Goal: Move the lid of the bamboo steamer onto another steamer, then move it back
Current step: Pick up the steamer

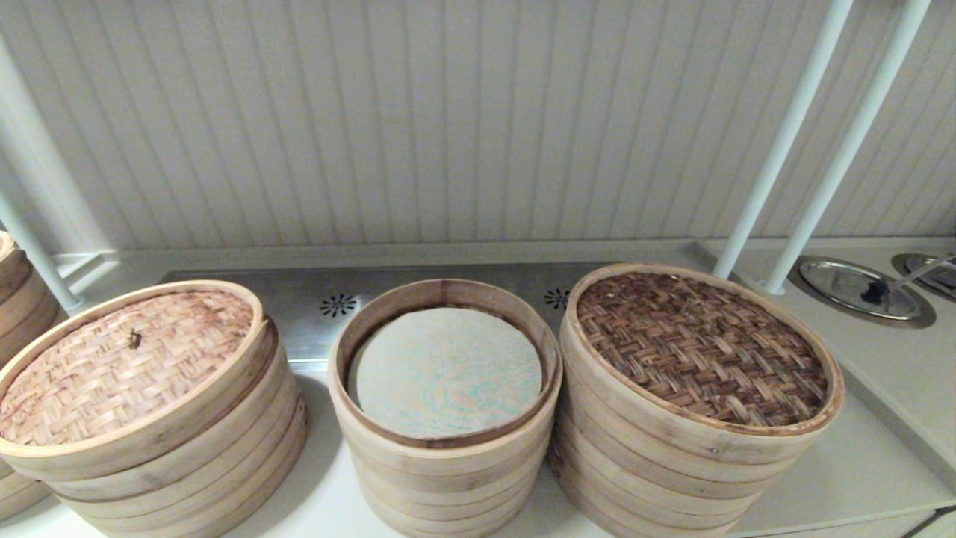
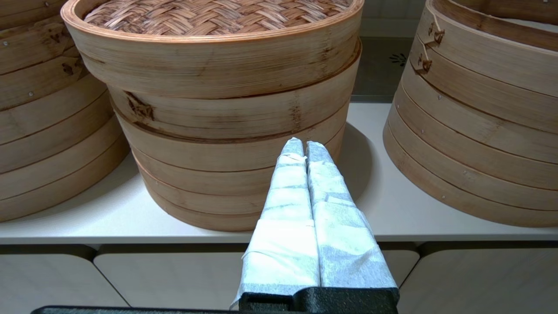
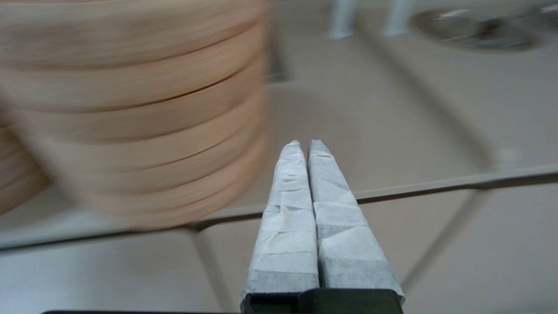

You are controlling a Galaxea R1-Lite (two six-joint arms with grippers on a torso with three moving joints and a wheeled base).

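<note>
The bamboo steamer lid (image 1: 702, 347), dark brown herringbone weave in a pale rim, lies on top of the wide stack at the right. The other steamer (image 1: 445, 463), a narrower stack of pale rings with a whitish, blue-green flecked liner (image 1: 445, 372), stands uncovered in the middle. Neither gripper shows in the head view. My left gripper (image 2: 304, 144) is shut and empty, low before the counter's front edge, facing the pale-tan-lidded stack (image 2: 218, 109). My right gripper (image 3: 305, 145) is shut and empty, low in front of the counter, beside the right stack's wall (image 3: 130, 113).
A pale-tan-lidded stack (image 1: 142, 396) stands at the left, with a further stack (image 1: 19, 299) at the far left edge. Two white posts (image 1: 814, 142) rise behind the right stack. Round metal wells (image 1: 859, 290) lie in the counter at the far right. A panelled wall backs the counter.
</note>
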